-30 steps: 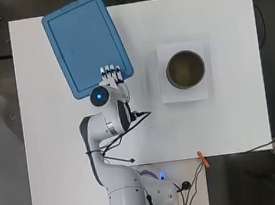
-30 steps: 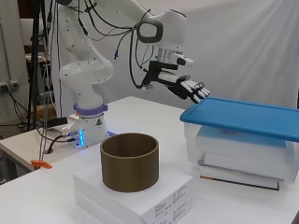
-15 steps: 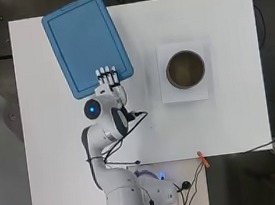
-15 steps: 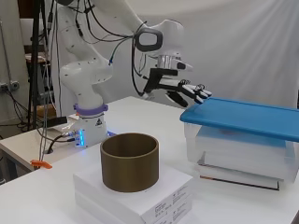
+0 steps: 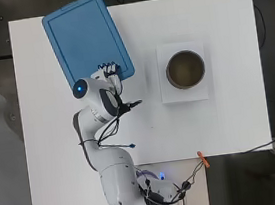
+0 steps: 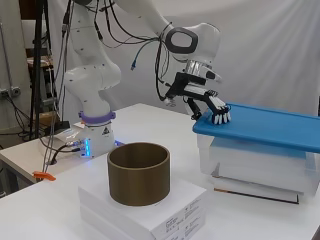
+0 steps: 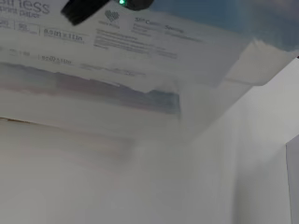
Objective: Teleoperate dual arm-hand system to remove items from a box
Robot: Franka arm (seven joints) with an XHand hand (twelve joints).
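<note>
- Robot's hand [image 6: 214,107] sits at the near corner of the blue lid [image 6: 265,126], the corner closest to the arm's base.
- Its fingers [image 6: 221,116] bend down and their tips touch the top of the lid, close to the edge.
- From the side, the fingers are bent over the lid's rim, but I cannot tell if they grip it or just rest on it.
- From above, the back of the hand and the knuckles show, but the fingertips are bent down out of sight.
- The blue lid [image 5: 87,38] lies flat on top of a clear plastic box [image 6: 255,167], and the box is closed.
- The box stands on the white table [image 5: 230,116], at the far left part of it as seen from the arm's base.
- Something white and flat shows through the box wall, but I cannot tell what it is.
- The wrist view shows the clear box wall [image 7: 117,93] very close, with printed white paper behind it.
- A brown round ring [image 6: 138,172] stands well apart from the box, on the other side of the table.
- The ring sits upright on a stack of white paper packs [image 6: 150,212].
- A small orange clip [image 5: 202,159] hangs on the table edge near the arm's base.
</note>
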